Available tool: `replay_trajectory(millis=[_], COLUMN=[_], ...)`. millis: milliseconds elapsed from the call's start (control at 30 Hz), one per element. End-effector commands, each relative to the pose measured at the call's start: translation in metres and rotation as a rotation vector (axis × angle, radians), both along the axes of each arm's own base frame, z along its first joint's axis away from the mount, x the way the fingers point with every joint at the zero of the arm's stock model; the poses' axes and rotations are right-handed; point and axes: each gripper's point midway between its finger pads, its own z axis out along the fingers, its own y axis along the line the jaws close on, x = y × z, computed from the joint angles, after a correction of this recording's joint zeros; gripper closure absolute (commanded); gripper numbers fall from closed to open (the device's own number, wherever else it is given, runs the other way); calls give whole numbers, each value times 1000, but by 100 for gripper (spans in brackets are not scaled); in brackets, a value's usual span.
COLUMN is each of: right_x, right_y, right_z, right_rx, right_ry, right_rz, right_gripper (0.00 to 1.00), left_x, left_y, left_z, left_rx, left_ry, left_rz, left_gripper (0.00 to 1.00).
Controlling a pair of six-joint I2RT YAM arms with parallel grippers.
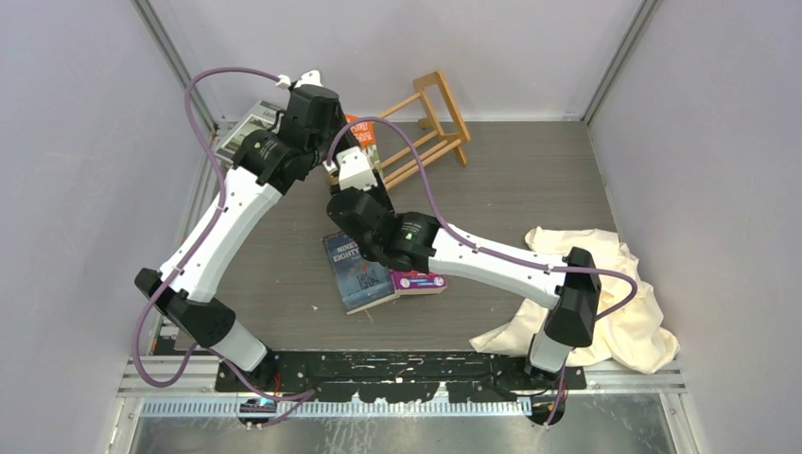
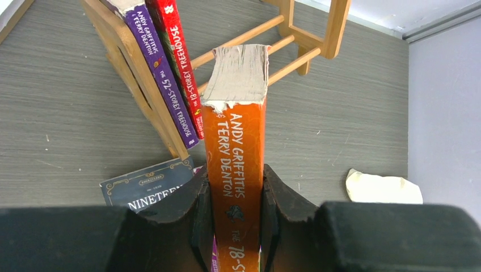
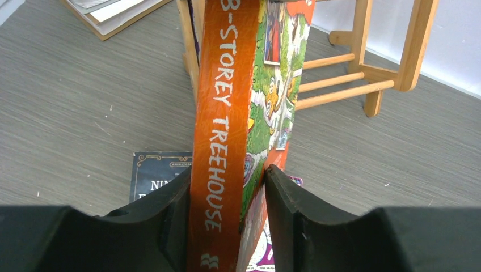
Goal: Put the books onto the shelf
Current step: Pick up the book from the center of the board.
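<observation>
My left gripper [image 2: 235, 173] pinches the orange paperback [image 2: 233, 130] with white spine lettering, one finger flat on each cover. The book stands upright between them, its worn, grey page edge pointing away from my wrist. My right gripper [image 3: 228, 171] brackets the same book lower down. Its left finger lies along the spine and its right fingertip meets the edge of the cartoon-printed cover, but I cannot tell whether those jaws are truly pressing or only resting there. The book is off the grey wood-grain bench [image 1: 530, 189], just beside the near end of the small light-wood slatted book rack [image 3: 417, 45]. From the left wrist the rack's rails run behind its top edge, and I cannot tell whether the book is already between the end frames. A purple paperback [image 2: 161, 73] and a red paperback [image 2: 181, 62] lean together against the rack's near end frame. Under my right arm a dark blue paperback [image 1: 357, 274] lies flat on the bench, with a purple-and-pink book [image 1: 419, 282] touching its right side. Larger grey and white books [image 1: 248, 128] lie at the far left corner, behind my left wrist. A crumpled cream cloth [image 1: 624, 312] lies well apart, near my right base.
</observation>
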Motion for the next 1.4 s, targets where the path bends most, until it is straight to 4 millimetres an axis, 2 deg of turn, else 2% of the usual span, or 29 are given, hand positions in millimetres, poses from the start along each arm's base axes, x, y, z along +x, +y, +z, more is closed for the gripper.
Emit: replay_trajectory(millis=[0, 267, 367, 400, 467, 600, 633, 933, 1167, 1367], right_x=[13, 20, 21, 22, 22, 22, 22, 23, 22, 34], right_y=[-2, -9, -12, -12, -15, -23, -25, -36, -41, -50], right_z=[22, 18, 19, 19, 20, 21, 22, 30, 33, 42], right_rx=[65, 64, 65, 62, 74, 84, 88, 99, 100, 86], right_ry=[-42, -35, -33, -31, -32, -39, -43, -62, -78, -108], right_rz=[-39, -57, -59, -60, -58, -59, -59, -45, -21, -40], right_gripper=[54, 79, 97, 99, 99, 99, 99, 99, 99, 99], left_x=[3, 4, 4, 4, 4, 3, 3, 5, 12, 15], left_y=[-3, -5, -5, -3, -1, 6, 7, 18, 37, 53], left_z=[48, 49, 50, 50, 51, 54, 55, 65, 79, 82], left_rx=[-99, -113, -116, -118, -120, -116, -115, -119, -146, -153], left_ry=[-114, -113, -115, -118, -126, -140, -142, -168, -203, -216], left_rz=[4, 6, 8, 14, 24, 50, 54, 95, 149, 185], left_gripper=[100, 100, 100, 100, 100, 78, 75, 56, 51, 51])
